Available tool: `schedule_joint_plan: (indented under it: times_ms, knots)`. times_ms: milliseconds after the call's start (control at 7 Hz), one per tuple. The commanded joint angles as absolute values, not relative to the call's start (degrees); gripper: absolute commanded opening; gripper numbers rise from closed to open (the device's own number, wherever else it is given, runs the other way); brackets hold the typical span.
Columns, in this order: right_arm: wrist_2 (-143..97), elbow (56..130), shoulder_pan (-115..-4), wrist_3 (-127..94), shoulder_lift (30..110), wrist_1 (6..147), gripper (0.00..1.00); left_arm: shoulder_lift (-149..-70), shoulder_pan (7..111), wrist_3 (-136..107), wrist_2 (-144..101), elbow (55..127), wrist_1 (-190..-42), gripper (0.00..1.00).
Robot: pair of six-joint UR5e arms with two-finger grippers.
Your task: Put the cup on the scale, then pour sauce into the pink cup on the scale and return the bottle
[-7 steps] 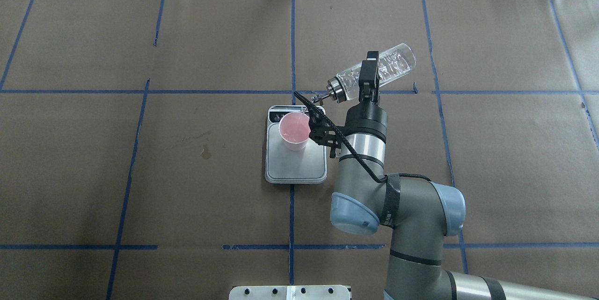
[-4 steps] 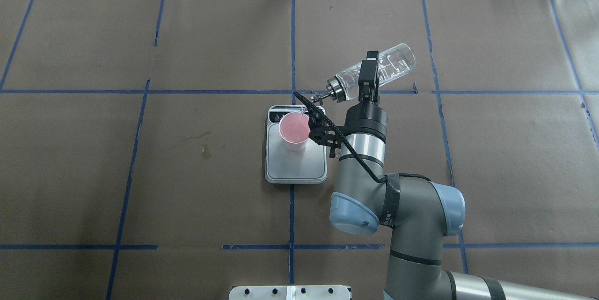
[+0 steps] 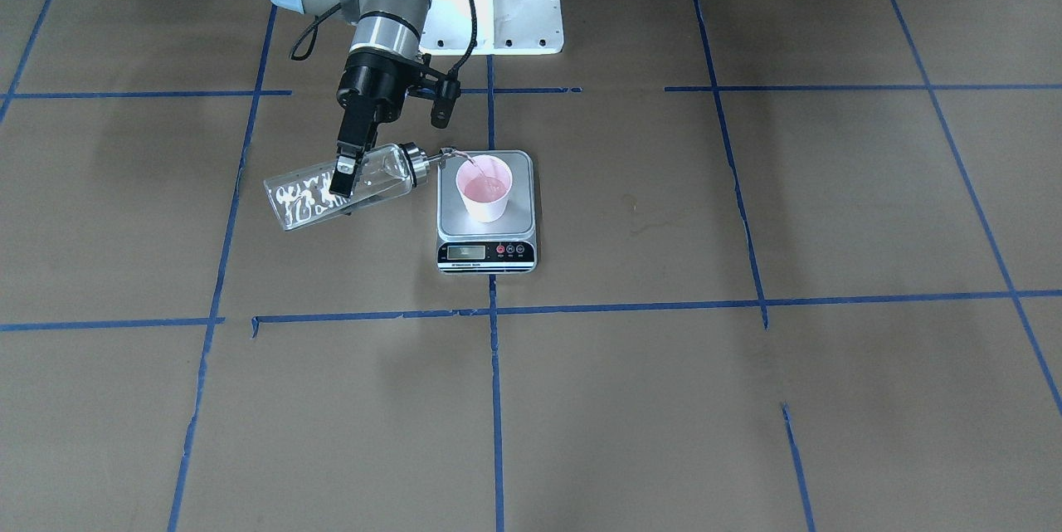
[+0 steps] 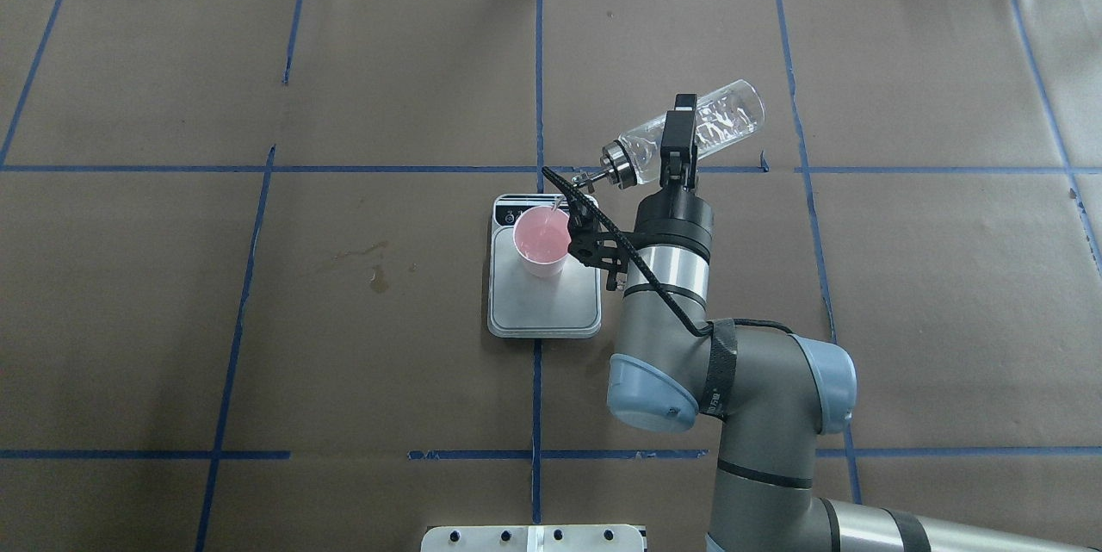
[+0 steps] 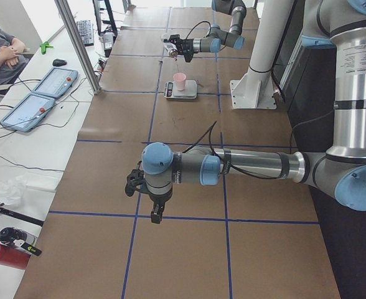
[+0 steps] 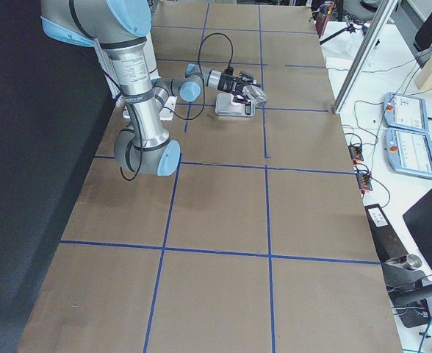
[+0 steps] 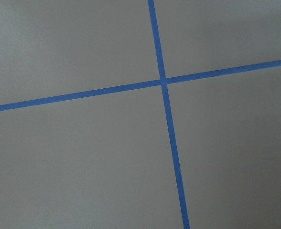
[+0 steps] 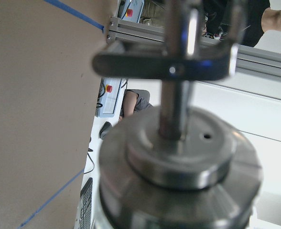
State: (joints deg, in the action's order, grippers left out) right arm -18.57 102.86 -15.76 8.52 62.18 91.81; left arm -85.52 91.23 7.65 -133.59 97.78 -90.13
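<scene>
The pink cup [image 4: 542,238] stands upright on the far part of the silver scale [image 4: 542,311], near its display [image 3: 485,252]. My right gripper [image 4: 680,128] is shut on the clear glass bottle [image 4: 727,121], held tilted nearly flat above the table, cap and spout towards the cup. In the front view a thin stream of clear sauce [image 3: 465,158] runs from the spout into the cup [image 3: 485,187]. The right wrist view is filled with the silver cap [image 8: 178,162]. My left gripper [image 5: 153,215] hangs far off over bare table; I cannot tell whether it is open.
A small wet stain [image 4: 376,278] marks the paper left of the scale. The white robot base plate [image 3: 494,9] stands on the near side of the scale. Blue tape lines [image 7: 164,81] cross the brown table cover. Operators' tablets [image 5: 40,93] lie beyond the far edge.
The bottle stays tilted over the cup in the same place. The liquid and bubbles inside it have shifted. The right arm has not visibly moved.
</scene>
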Motion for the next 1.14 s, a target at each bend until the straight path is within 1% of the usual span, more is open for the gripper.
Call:
schedule_joint_plan:
  times_ms: [0,429,714,1000]
  knots:
    - [-21.2,103.0,-15.7,-1.8,62.9,85.4,0.0,-85.5,91.2,7.6,-133.6,97.7,-90.2,1.0]
    - [-32.7,103.6,-16.2,-22.7,64.5,75.6,0.0,-85.8,91.2,7.6,-133.6,97.6,-90.2,1.0]
    - [-39.0,107.5,-16.3,-31.6,65.6,74.1,0.0,-85.9,91.2,7.6,-133.6,97.6,-90.2,1.0]
    - [-49.3,109.8,-18.6,-49.7,66.2,72.9,0.0,-86.0,91.2,7.6,-133.6,97.7,-90.1,1.0]
